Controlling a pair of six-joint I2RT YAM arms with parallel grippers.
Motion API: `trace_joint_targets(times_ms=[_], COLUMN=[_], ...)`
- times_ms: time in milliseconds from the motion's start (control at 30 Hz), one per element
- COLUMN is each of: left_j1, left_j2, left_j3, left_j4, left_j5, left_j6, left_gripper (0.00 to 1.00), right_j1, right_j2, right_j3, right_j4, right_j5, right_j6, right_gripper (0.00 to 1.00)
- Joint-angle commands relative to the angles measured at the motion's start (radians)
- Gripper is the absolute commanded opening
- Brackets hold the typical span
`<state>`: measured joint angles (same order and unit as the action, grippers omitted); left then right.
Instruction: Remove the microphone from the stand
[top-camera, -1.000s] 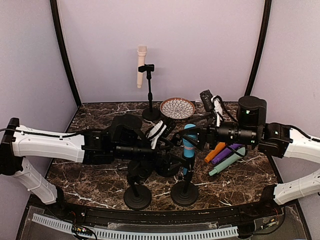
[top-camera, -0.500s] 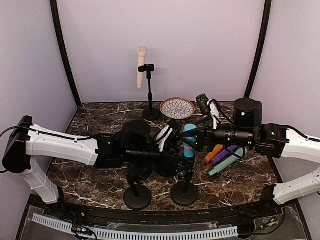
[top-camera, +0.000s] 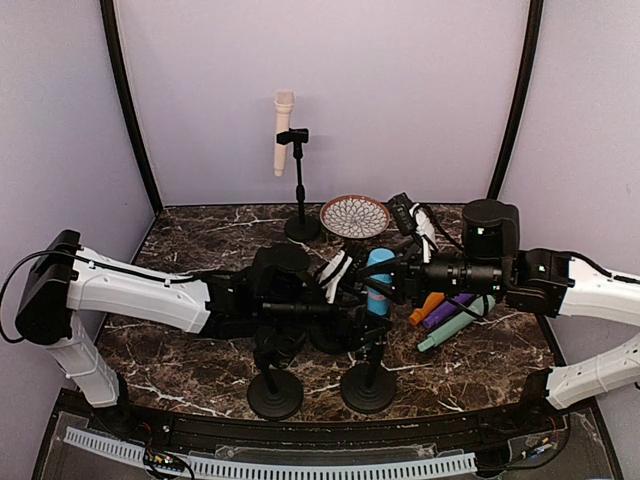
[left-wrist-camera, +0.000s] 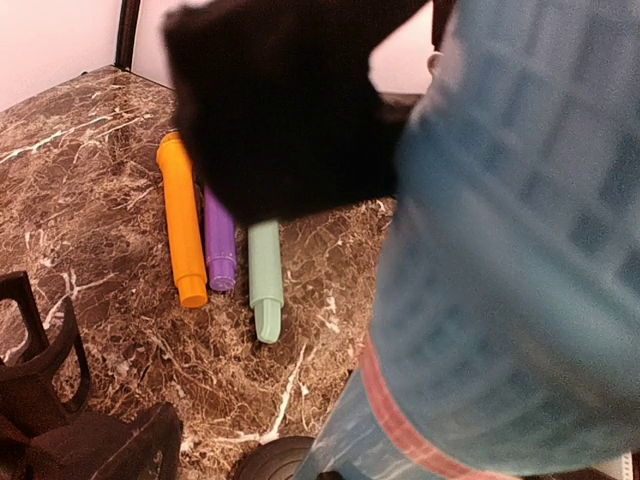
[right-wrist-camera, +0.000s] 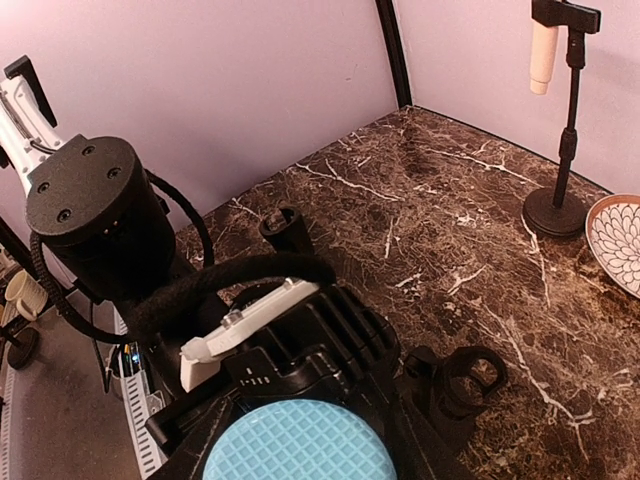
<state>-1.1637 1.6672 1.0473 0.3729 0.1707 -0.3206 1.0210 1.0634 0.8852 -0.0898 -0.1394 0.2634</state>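
Note:
A blue microphone stands upright in a short black stand at the front middle. My right gripper reaches in from the right at the microphone's head, which sits low between its fingers in the right wrist view. My left gripper reaches in from the left at the microphone's lower body, just above the stand clip. In the left wrist view the blue body with its red band fills the right side. The left fingers are hidden.
An empty short stand is beside the blue one, its clip visible. Orange, purple and green microphones lie at right. A patterned plate and a tall stand with a white microphone are at the back.
My left arm has pushed further right, bringing its gripper up against the blue microphone and stand. My right arm has edged slightly down. The microphone has not moved.

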Motion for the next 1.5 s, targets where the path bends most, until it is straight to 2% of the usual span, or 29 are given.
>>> trace_joint_targets(times_ms=[0,200,400,900,1133,1467], left_j1=[-0.002,-0.003,-0.006,-0.039,-0.054,-0.063], left_j2=[0.010,0.020,0.022,0.044,0.056,0.060], left_j3=[0.008,-0.011,-0.045,-0.078,-0.081,-0.102], left_j4=[0.071,0.070,0.063,0.015,-0.009,-0.036], left_j5=[0.008,0.027,0.033,-0.016,-0.019,-0.025], left_j6=[0.032,0.052,0.067,0.113,0.123,0.127], left_gripper=[0.96,0.72,0.57,0.51,0.51,0.50], right_j1=[0.007,0.008,0.007,0.006,0.006,0.006], right_j2=[-0.006,-0.029,-0.061,-0.045,-0.030,-0.027], right_j3=[-0.004,0.012,0.045,0.206,0.239,0.261], right_j4=[0.033,0.059,0.084,-0.062,-0.092,-0.091], right_j5=[-0.042,-0.067,-0.051,0.306,0.372,0.386], right_j6=[0.016,-0.001,-0.013,0.140,0.171,0.156], right_gripper=[0.12,0.00,0.00,0.00,0.00,0.00])
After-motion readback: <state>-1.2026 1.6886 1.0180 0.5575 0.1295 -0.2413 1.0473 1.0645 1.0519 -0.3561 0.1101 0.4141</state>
